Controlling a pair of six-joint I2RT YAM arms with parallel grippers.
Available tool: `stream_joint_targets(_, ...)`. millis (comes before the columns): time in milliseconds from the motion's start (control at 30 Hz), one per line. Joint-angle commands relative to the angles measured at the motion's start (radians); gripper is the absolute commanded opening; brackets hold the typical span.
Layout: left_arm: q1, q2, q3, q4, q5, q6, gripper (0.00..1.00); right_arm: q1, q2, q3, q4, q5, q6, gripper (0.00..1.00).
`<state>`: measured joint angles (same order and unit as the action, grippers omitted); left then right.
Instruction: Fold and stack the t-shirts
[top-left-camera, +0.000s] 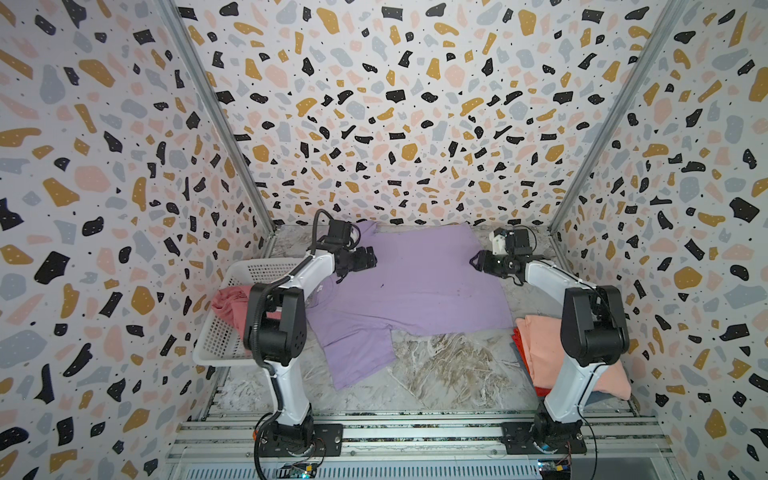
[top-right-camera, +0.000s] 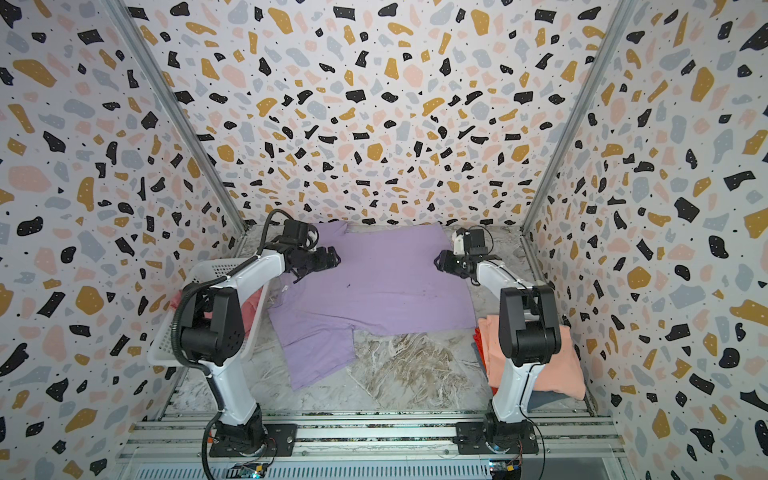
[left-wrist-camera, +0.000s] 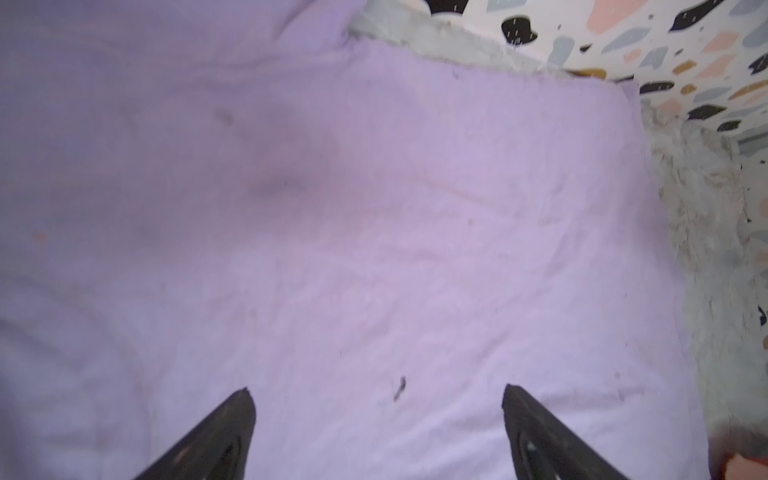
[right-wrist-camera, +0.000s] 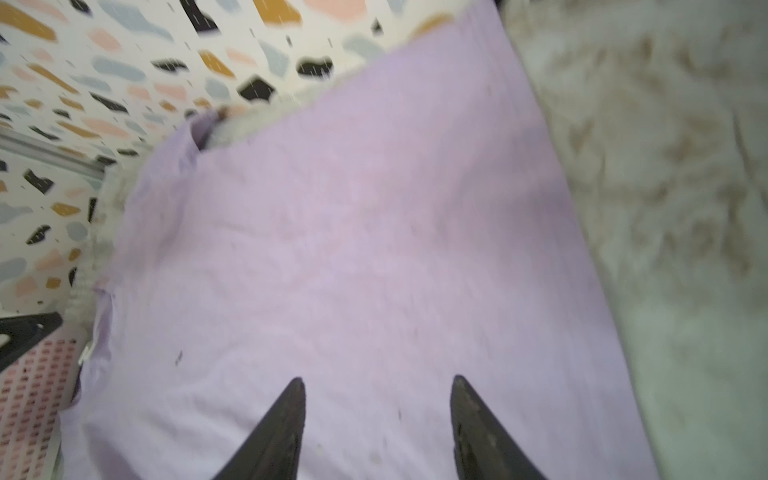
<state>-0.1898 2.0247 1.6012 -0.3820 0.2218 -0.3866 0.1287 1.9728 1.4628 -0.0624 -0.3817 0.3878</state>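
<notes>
Lilac t-shirt (top-left-camera: 415, 286) lies spread between the arms; left gripper (top-left-camera: 372, 260) wide, right gripper (top-left-camera: 474, 262) part-open, each empty above its own side.

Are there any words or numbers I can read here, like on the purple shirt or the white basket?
No words, numbers or signs can be read anywhere.
The lilac cloth t-shirt is plain, with no print; its small white tag is too small to read.
The white perforated plastic basket shows no label.
The peach folded t-shirt is plain.
</notes>
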Motion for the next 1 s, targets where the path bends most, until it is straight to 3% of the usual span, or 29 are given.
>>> stream_joint_targets(0,0.003,0.127,0.089,-0.016,-0.014,-0.048,0.94,0.009,0.119,0.122,0.062,-0.035,0.020,0.56)
stream_joint_targets(233,0.003,0.183,0.084,0.051,0.014,-0.091,0.94,0.023,0.213,0.174,0.037,-0.062,0.051,0.56)
stream_joint_targets(667,0.006,0.083,-0.283,0.022,-0.010,0.027,0.94,0.026,-0.017,-0.362,-0.060,-0.034,-0.002,0.55)
stream_joint_targets(833,0.012,0.055,-0.372,-0.007,-0.055,0.065,0.94,0.037,-0.123,-0.452,-0.161,-0.003,-0.059,0.55)
stream_joint_targets(967,0.021,0.019,-0.430,-0.014,-0.075,0.068,0.94,0.045,-0.176,-0.529,-0.131,-0.015,-0.043,0.55)
